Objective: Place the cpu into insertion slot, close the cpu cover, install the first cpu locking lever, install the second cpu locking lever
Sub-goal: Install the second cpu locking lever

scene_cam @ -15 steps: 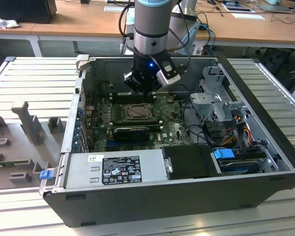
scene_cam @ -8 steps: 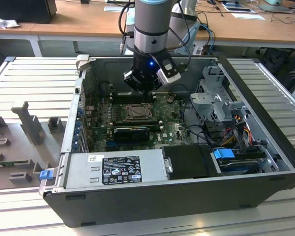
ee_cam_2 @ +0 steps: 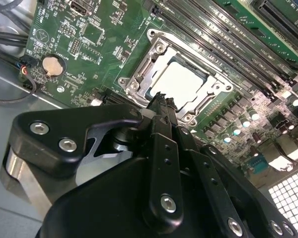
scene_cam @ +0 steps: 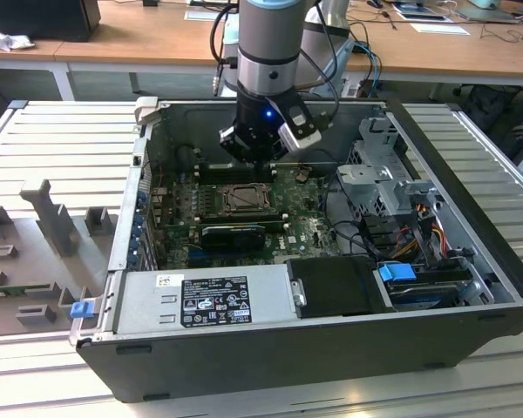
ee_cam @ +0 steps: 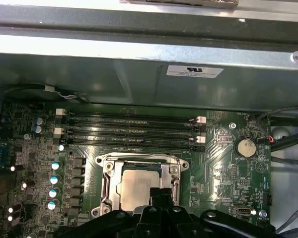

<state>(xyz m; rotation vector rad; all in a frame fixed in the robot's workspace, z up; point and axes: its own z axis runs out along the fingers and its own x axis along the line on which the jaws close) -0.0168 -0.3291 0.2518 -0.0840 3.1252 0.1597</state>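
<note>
Arm: your arm reaches down into the open case (scene_cam: 471, 174) from the far side, and the gripper (scene_cam: 254, 157) hangs over the board (scene_cam: 305, 226), just beyond the socket in the exterior view
Gripper: in the second wrist view the gripper (ee_cam_2: 161, 101) has its two fingertips (ee_cam_2: 159, 106) pressed together into one narrow black tip; you see nothing held between them
Tip: in the first wrist view the gripper (ee_cam: 161, 194) tip sits over the edge of the cpu; you cannot tell whether it touches
Cpu: the cpu (ee_cam_2: 181, 82) lies flat in the slot (ee_cam_2: 151, 87), its pale metal top showing through the frame; in the first wrist view the cpu (ee_cam: 136, 188) looks square to the frame
Cover: the cover (ee_cam_2: 218, 87) lies flat around the cpu, its window framing the chip; in the first wrist view the cover (ee_cam: 109, 183) is also down
Levers: you cannot tell from these views whether they are latched
Memory slots: long black slots (ee_cam: 131, 131) run side by side on the far side of the socket in the first wrist view
Battery: a round coin cell (ee_cam_2: 52, 65) sits on the board, well apart from the socket
Exterior: the slot (scene_cam: 244, 200) sits mid-board, with a black card (scene_cam: 234, 235) just on its near side
</note>
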